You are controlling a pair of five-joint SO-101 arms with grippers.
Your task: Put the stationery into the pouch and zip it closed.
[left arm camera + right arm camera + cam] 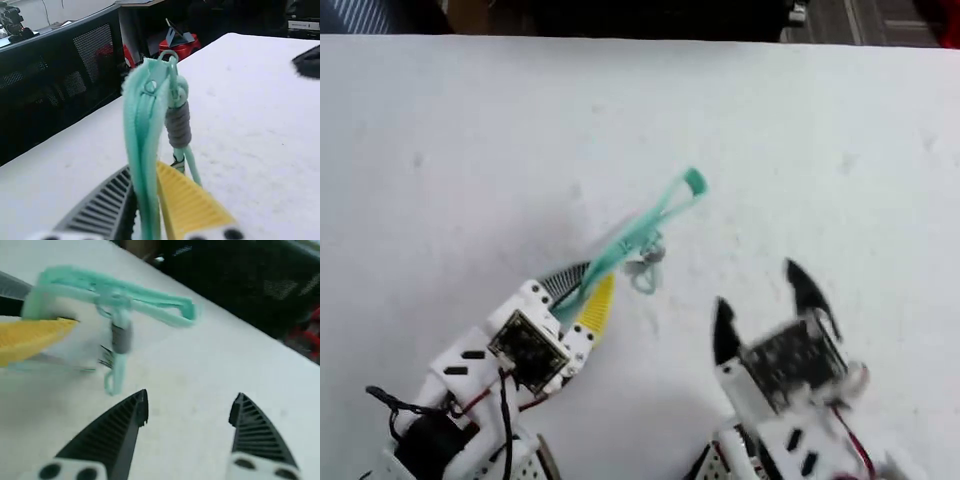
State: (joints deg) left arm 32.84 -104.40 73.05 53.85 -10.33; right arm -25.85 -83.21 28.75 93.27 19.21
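Observation:
A mint-green pouch (640, 228) is held edge-on above the white table, and my left gripper (590, 285) is shut on its lower end. In the left wrist view the pouch (142, 145) stands upright between the grey finger (100, 205) and the yellow finger (187, 200). Its zip pull (178, 125), a grey-wrapped cord with a green loop, hangs beside it. My right gripper (757, 290) sits open to the right of the pouch, a short way off and touching nothing. From the right wrist the pouch (115, 290) and zip pull (120, 337) lie ahead of the open black fingers (125, 425).
The white table (800, 130) stretches wide behind and to both sides of the pouch. Its far edge (640, 38) meets a dark room. Black mesh furniture (60, 80) stands beyond the table's side.

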